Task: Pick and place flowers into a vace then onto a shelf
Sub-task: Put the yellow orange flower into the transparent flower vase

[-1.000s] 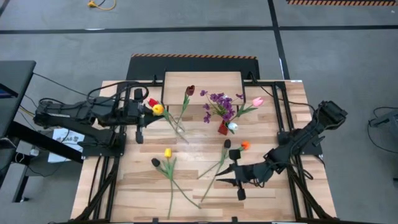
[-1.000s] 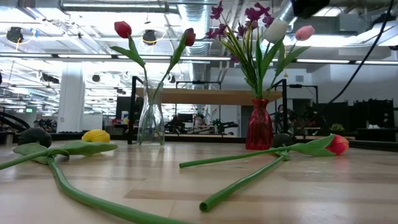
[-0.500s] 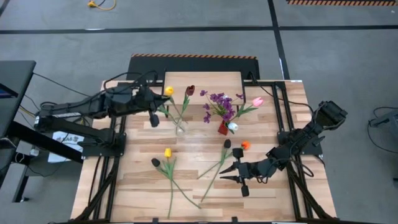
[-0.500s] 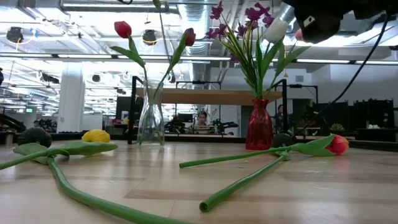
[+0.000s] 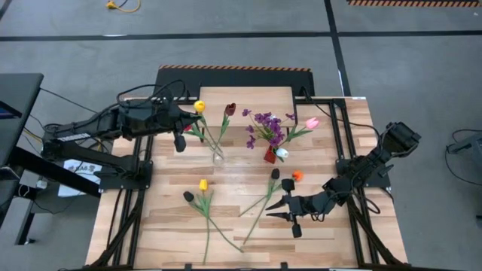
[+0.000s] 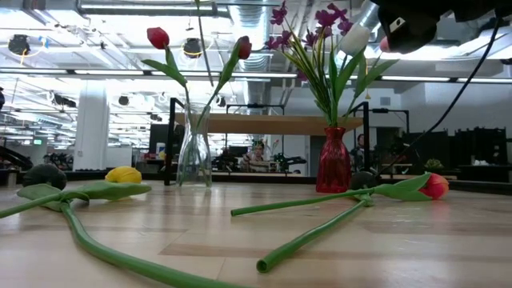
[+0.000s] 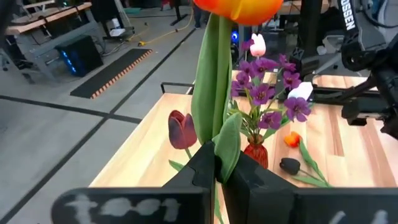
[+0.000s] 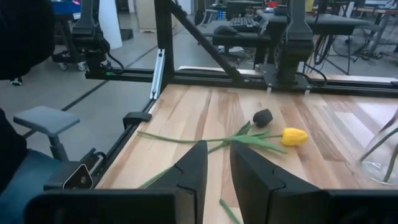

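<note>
High view: left end effector (image 5: 183, 128) sits over the back-left of the surface (image 5: 316, 233) beside the clear vase (image 5: 218, 154), pinching a yellow-orange tulip (image 5: 199, 107); the shelf (image 5: 245, 99) lies at the back edge, and four loose tulips lie in front – two front-left, two centre. Low view: two vases – the clear one with two red tulips, the red vase (image 6: 334, 161) with a purple sprig, white and pink heads. Wrist views: left fingers (image 7: 202, 165) are clamped on the stem; right end effector (image 8: 216, 163) is slightly parted, gripping nothing, over the front-centre of the table beside the centre tulips' stems.
</note>
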You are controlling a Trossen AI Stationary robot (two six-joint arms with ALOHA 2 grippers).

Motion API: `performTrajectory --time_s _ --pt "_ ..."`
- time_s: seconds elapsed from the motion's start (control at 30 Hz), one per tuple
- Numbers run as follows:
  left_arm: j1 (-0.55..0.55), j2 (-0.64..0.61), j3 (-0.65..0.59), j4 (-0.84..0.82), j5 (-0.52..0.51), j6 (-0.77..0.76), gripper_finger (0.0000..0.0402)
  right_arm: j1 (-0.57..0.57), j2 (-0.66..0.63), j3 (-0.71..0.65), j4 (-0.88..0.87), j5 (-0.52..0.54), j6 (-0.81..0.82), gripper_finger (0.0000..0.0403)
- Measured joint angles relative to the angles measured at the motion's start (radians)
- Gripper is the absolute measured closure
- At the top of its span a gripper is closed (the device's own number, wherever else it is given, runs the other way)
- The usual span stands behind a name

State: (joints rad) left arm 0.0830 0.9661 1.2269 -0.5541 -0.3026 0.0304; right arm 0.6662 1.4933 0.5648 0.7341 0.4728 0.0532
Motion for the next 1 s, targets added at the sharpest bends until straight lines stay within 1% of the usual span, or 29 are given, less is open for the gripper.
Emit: performTrajectory --time_s 0.23,0.5,0.77,1.0 --pt "0.0 0.0 0.012 -0.029 -0.091 0.035 0.0401 0.0 0.0 0.0 0.0 0.0 0.006 0.034" --pt "0.0 0.001 0.012 -0.066 -0.102 0.038 0.0401 0.0 0.0 0.0 0.0 0.0 0.008 0.034" --pt "0.0 0.003 0.012 -0.066 -0.102 0.037 0.0401 0.0 0.0 0.001 0.0 0.0 0.008 0.034" --pt "0.0 0.041 -0.034 -0.051 -0.103 0.022 0.0401 0.001 0.0 0.001 0.0 -0.001 0.009 0.034"
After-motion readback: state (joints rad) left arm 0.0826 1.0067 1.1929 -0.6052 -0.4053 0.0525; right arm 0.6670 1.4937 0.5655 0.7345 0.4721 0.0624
